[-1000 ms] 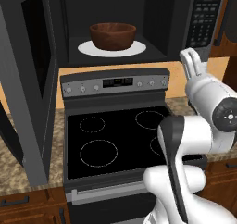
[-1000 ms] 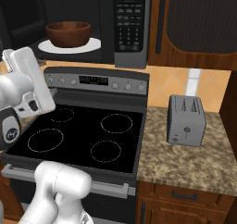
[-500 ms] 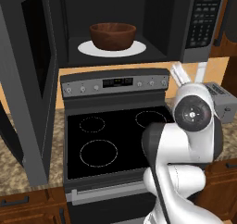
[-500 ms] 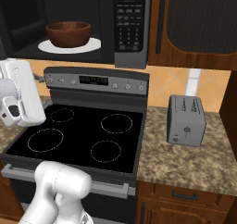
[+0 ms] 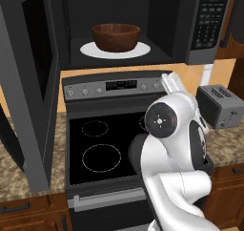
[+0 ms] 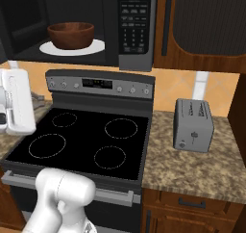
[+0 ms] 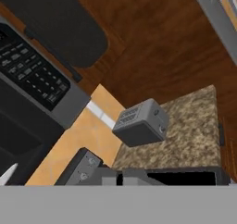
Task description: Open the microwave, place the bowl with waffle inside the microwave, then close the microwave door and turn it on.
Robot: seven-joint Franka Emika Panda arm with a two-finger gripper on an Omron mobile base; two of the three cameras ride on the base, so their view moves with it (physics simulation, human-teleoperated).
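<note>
The microwave (image 5: 200, 29) stands open above the stove, and the microwave door (image 5: 28, 87) is swung out wide to the left. Inside, the reddish-brown bowl (image 5: 116, 36) (image 6: 70, 34) rests on the white turntable plate (image 5: 90, 50). The waffle is hidden, below the bowl's rim. My gripper (image 5: 170, 82) points forward and to the right over the stove's back right, below and to the right of the cavity, well apart from the bowl. It is shut with nothing in it. The keypad (image 6: 134, 25) (image 7: 37, 77) is on the microwave's right side.
A black stove (image 5: 100, 144) (image 6: 81, 140) with ring marks lies under the arm. A small grey toaster (image 5: 218, 106) (image 6: 193, 125) (image 7: 141, 123) sits on the speckled counter (image 6: 192, 169) to the right. Dark wood cabinets (image 6: 202, 30) hang right of the microwave.
The hand has drawn back from the microwave, moving left and a little lower over the stove. Its fingers have closed on nothing. The bowl has stayed on the plate.
</note>
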